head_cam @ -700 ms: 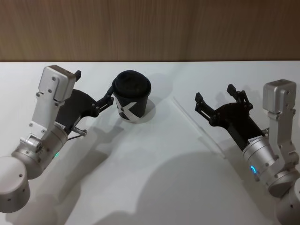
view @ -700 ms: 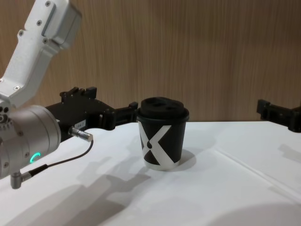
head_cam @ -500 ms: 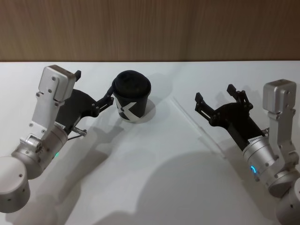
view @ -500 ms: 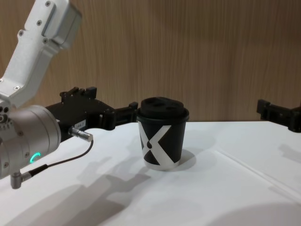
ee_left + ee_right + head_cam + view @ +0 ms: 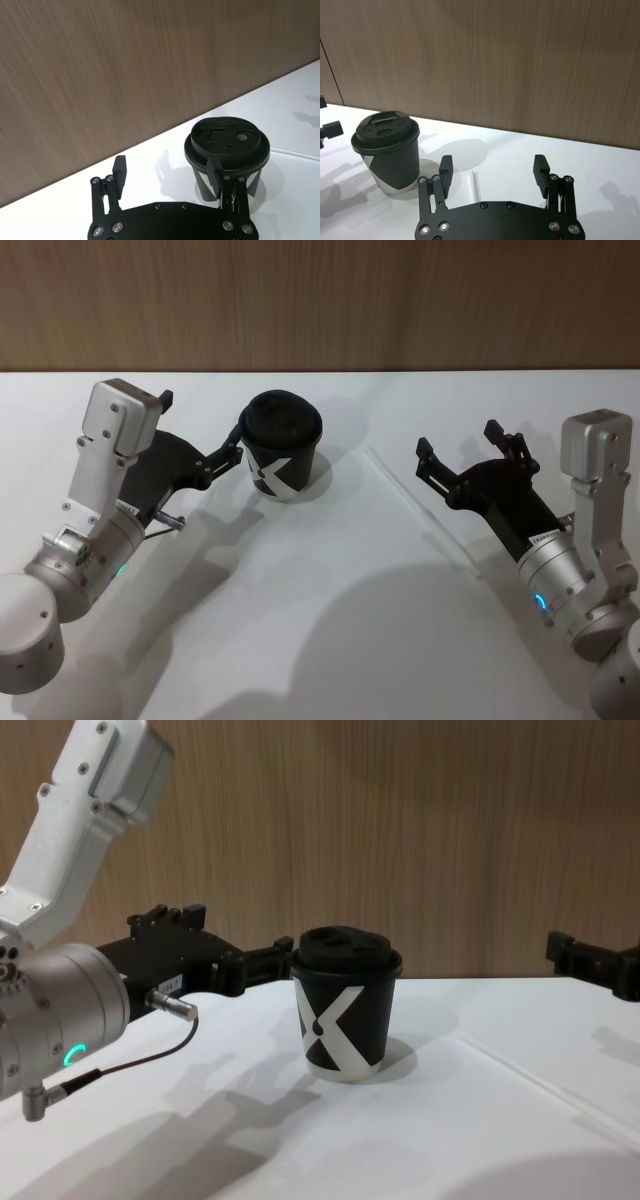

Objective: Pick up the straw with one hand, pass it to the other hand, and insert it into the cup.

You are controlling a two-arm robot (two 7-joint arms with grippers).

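Note:
The black cup point(image 5: 281, 444) with a white X mark and a domed lid stands upright at the back middle of the white table. My left gripper point(image 5: 200, 427) hovers open just left of it; one finger point(image 5: 216, 173) sits close against the cup's side point(image 5: 227, 150), and the cup is not between the fingers. The white straw point(image 5: 402, 492) lies flat on the table to the cup's right. My right gripper point(image 5: 458, 440) hangs open above it, holding nothing. In the right wrist view the straw point(image 5: 475, 185) shows between and beyond the gripper point(image 5: 493, 167) fingers. From the chest, the cup point(image 5: 345, 1015) stands centre.
A wood-panel wall point(image 5: 320, 300) closes off the table's far edge. A thin grey cable point(image 5: 130, 1065) loops from the left wrist. Bare white table point(image 5: 300, 620) spreads in front of the cup and between the arms.

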